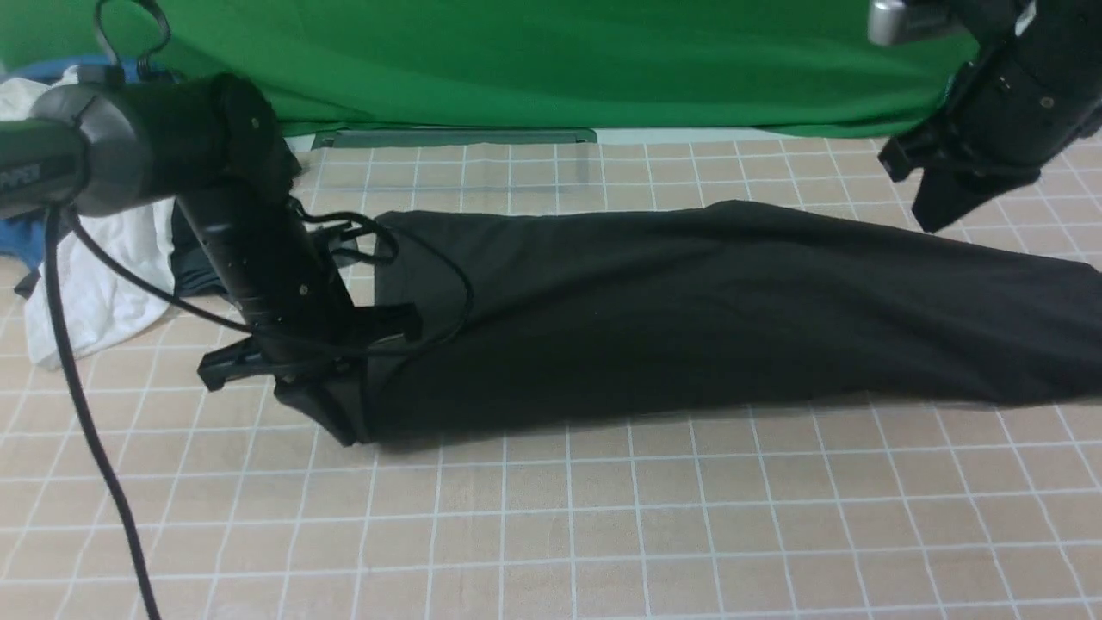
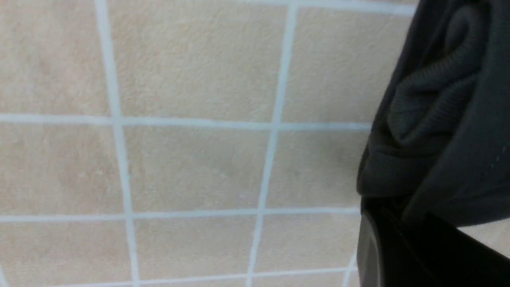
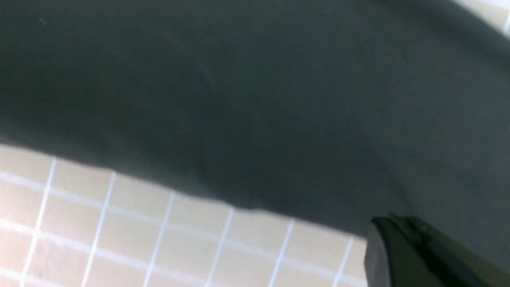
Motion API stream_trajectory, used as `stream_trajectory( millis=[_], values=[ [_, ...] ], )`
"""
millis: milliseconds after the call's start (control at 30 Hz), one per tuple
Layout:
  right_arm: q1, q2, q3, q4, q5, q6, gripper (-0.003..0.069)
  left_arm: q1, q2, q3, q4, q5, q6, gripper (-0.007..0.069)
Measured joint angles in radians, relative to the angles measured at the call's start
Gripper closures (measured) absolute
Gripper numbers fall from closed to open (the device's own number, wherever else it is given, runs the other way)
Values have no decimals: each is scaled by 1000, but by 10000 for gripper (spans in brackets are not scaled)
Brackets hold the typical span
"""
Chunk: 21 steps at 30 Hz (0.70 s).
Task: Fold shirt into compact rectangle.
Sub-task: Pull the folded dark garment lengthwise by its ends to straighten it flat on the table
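The black shirt (image 1: pixel 689 310) lies as a long folded band across the tiled table (image 1: pixel 603 517), running from the left arm out past the right edge of the front view. My left gripper (image 1: pixel 340 422) is down at the band's near left corner. In the left wrist view, ribbed collar cloth of the shirt (image 2: pixel 438 119) bunches straight out of the left gripper (image 2: pixel 398 223), which is shut on it. My right gripper (image 1: pixel 934 215) hangs raised over the far right part of the shirt, shut and holding nothing. In the right wrist view its closed tips (image 3: pixel 388 225) hover above the shirt (image 3: pixel 255 99).
A white garment (image 1: pixel 103 284) and a smaller dark grey garment (image 1: pixel 194 258) lie at the far left behind my left arm. A green backdrop (image 1: pixel 551 60) closes the far side. My left arm's cable (image 1: pixel 95 430) hangs down to the near left.
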Motion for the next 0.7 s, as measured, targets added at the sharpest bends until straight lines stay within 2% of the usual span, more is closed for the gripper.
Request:
stream_trajectory(
  millis=[233,433,500,567,633,667,700],
  values=[
    [-9,-58,95,-32,2,-20,634,0,-7,36,33,-32,-47,597],
    [-110,-59,127,-39,-2,-23,634,0,-7,28,123,13,-108,427],
    [-187,-59,147,-44,-25,-26,634,0,-8,5,169,31,-138,326],
    [-249,-59,166,-45,-83,-26,633,1,-10,-17,183,33,-151,261],
    [-337,-52,188,-44,-163,-26,605,1,-18,-42,178,33,-156,183],
    [-337,-52,189,-44,-167,-26,599,1,-19,-44,178,33,-156,176],
    [-386,-35,199,-41,-193,-26,545,1,-26,-60,164,33,-157,130]
  ],
)
